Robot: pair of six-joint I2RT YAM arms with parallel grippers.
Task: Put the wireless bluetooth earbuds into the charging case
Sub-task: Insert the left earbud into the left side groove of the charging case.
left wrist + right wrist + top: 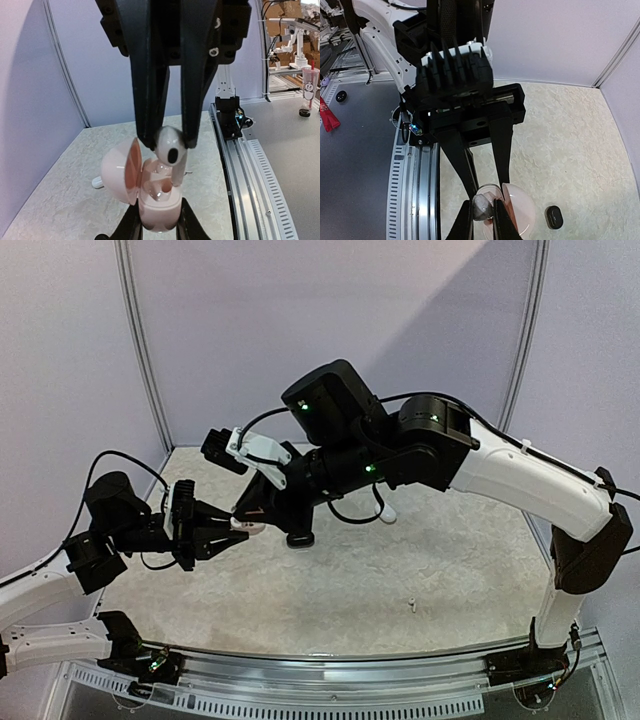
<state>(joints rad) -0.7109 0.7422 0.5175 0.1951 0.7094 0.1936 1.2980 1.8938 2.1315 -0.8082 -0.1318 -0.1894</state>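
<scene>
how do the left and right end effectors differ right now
The left end effector grips the open charging case; the right end effector pinches a white earbud. The left end effector is spread wider than the right. Both are shut on something.

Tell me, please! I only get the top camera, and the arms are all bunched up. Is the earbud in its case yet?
Observer: Not yet. The left wrist view shows the white earbud pinched in the right gripper, its head above the case and its stem pointing down.
Operator: Is the case open?
Observer: Yes. That same view shows its pink lid swung back to one side.
Operator: Any more buds around?
Observer: The right wrist view shows a small black oval thing lying on the table. I cannot tell what it is.
</scene>
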